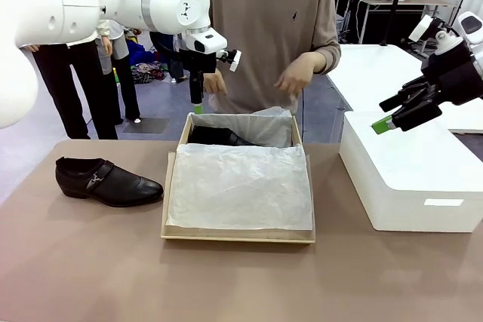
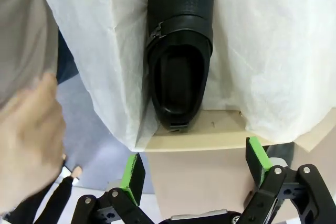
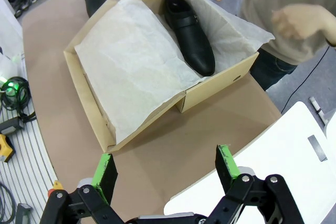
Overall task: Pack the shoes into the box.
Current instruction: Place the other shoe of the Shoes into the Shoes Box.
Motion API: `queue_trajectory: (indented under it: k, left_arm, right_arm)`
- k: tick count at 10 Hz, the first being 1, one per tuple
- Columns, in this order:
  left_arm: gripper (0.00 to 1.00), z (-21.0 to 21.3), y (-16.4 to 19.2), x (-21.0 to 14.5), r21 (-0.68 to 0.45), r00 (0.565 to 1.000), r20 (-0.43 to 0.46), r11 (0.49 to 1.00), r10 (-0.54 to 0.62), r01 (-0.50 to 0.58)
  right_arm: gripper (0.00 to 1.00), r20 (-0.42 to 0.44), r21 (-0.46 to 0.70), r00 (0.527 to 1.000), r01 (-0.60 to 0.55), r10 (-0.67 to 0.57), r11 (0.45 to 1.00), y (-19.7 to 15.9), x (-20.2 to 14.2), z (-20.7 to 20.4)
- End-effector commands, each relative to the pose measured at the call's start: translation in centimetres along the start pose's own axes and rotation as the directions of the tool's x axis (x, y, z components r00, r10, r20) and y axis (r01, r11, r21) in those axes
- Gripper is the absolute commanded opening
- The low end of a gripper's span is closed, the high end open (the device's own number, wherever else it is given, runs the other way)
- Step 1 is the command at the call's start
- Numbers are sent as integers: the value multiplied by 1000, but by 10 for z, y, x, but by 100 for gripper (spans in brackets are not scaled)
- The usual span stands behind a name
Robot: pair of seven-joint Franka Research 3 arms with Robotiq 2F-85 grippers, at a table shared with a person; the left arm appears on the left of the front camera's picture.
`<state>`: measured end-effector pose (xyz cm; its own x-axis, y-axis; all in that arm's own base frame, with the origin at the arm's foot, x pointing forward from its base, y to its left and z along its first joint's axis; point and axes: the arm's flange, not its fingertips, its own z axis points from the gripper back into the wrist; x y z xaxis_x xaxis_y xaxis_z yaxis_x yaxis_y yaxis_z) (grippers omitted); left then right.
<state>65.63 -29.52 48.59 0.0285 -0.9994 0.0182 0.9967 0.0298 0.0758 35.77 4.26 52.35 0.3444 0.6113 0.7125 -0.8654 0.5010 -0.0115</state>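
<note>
One glossy black shoe lies on its sole on the table, left of the box. The other shoe rests inside the box's far part, among white tissue paper; it is also clear in the left wrist view and the right wrist view. My left gripper hangs open above the box's far left corner, nothing between its fingers. Over to the right, my right gripper is open and empty above the white block, with the box in front of it.
A person stands at the far side, both hands raised just behind the box; one hand is close to my left gripper. A large white block fills the right of the table. A white table stands behind it.
</note>
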Motion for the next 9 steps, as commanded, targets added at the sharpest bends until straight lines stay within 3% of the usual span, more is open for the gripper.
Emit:
queue_trajectory:
  k: [1,7,9]
  left_arm:
    - [100,8,4,1,13,1000,-1,1000,16,-16]
    - [100,3,1,0,6,1000,3,1000,1,-1]
    - [100,30,-16,-22,43,1000,20,999,12,-13]
  right_arm:
    - [100,33,12,999,-22,22,1000,-3,0,-1]
    - [100,33,12,999,-22,22,1000,-3,0,-1]
    - [100,33,12,999,-22,22,1000,-3,0,-1]
